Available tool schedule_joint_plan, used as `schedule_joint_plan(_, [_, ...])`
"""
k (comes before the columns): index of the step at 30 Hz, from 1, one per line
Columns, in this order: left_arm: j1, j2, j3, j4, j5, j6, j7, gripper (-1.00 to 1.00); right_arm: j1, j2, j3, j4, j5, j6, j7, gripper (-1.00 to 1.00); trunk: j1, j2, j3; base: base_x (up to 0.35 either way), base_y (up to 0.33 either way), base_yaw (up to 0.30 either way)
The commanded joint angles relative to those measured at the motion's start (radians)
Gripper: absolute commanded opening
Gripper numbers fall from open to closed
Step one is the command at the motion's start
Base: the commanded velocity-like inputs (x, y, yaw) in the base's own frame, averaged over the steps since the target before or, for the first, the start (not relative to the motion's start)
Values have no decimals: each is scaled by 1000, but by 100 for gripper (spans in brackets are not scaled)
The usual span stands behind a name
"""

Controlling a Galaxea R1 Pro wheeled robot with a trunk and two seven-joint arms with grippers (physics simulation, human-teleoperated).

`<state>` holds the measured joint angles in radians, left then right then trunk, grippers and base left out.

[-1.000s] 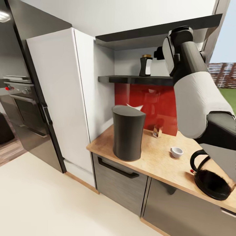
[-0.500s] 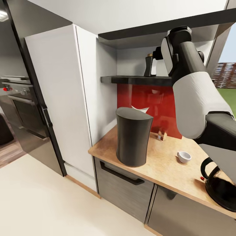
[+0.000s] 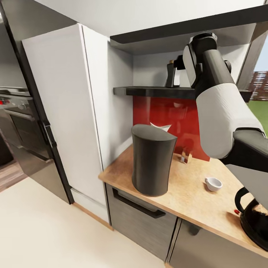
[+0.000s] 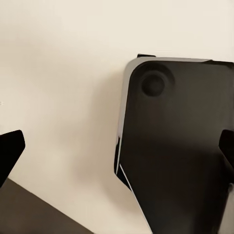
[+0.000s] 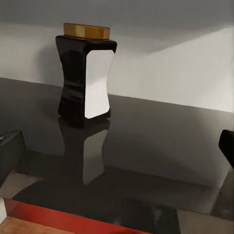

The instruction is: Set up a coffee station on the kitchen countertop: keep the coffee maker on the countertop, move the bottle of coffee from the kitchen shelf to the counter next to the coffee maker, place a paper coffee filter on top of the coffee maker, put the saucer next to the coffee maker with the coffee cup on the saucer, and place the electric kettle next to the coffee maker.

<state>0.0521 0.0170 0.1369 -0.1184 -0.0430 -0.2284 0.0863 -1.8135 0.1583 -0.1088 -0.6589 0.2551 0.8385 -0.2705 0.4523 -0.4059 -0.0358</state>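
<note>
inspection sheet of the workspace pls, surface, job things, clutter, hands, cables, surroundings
surface: wooden countertop over grey drawers.
job's things: coffee maker upright near the counter's front edge, white paper filter poking up behind its top; bottle of coffee upright on the dark shelf; coffee cup on bare counter; electric kettle at the counter's edge, partly cut off.
clutter: small glass-like item by the red backsplash.
hands: right hand open, facing the bottle, apart from it; left hand open, holding nothing.
cables: nothing seen.
surroundings: white tall cabinet, oven, pale floor.
</note>
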Motion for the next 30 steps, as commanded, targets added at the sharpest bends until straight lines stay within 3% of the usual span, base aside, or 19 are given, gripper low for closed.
schedule_joint_plan(1, [0,0,5,-1,-5,-2,1,100,-1,1,-4,-1,4,3,1,100,1,-1,-2,294,0,0])
schedule_joint_plan(17, [0,0,4,-1,-3,-2,1,100,-1,1,-4,-2,6,4,1,100,1,-1,-2,221,0,0])
schedule_joint_plan(30, [0,-1,4,0,-4,-3,0,100,-1,1,-3,-2,7,4,1,100,1,-1,-2,111,0,0])
